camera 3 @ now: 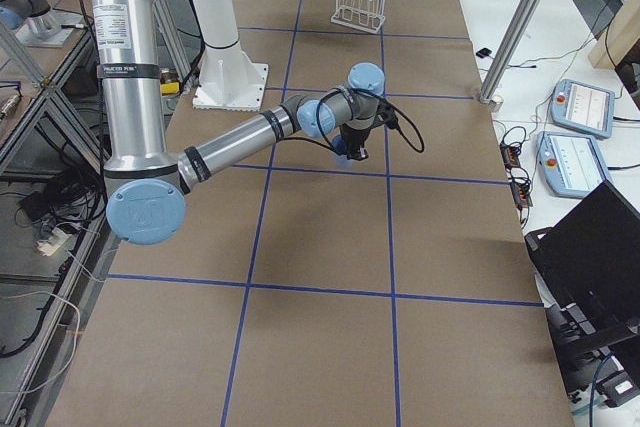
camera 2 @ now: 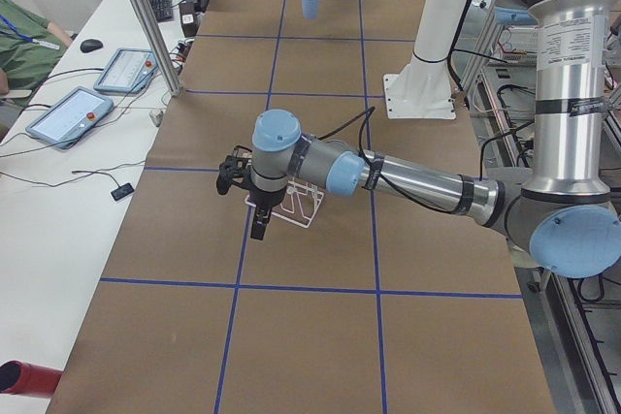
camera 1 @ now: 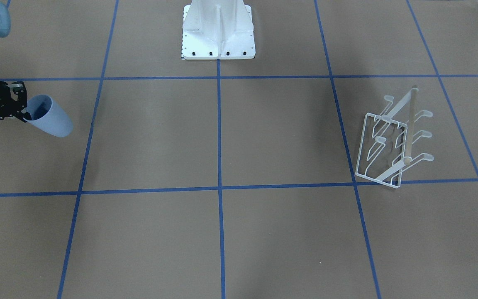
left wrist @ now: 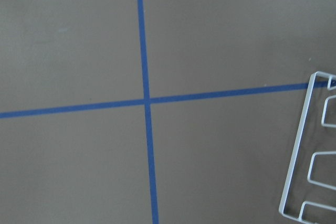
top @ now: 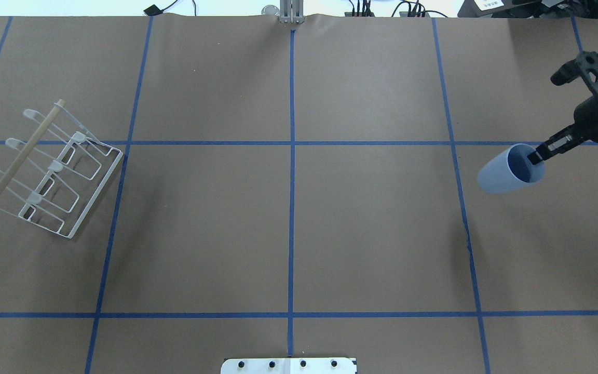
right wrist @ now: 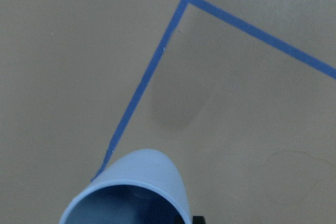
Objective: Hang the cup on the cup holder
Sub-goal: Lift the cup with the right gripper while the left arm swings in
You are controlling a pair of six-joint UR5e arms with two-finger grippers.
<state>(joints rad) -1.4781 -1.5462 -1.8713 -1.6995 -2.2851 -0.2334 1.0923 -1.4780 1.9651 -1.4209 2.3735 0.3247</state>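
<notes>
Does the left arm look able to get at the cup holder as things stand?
Probably yes: the left gripper hangs just beside and above the cup holder, with nothing seen between them.

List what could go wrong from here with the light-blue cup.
The right gripper pinches the light-blue plastic cup by its rim only; it may slip. The white wire cup holder stands across the table, a long carry. The left arm hangs near it; they might collide.
</notes>
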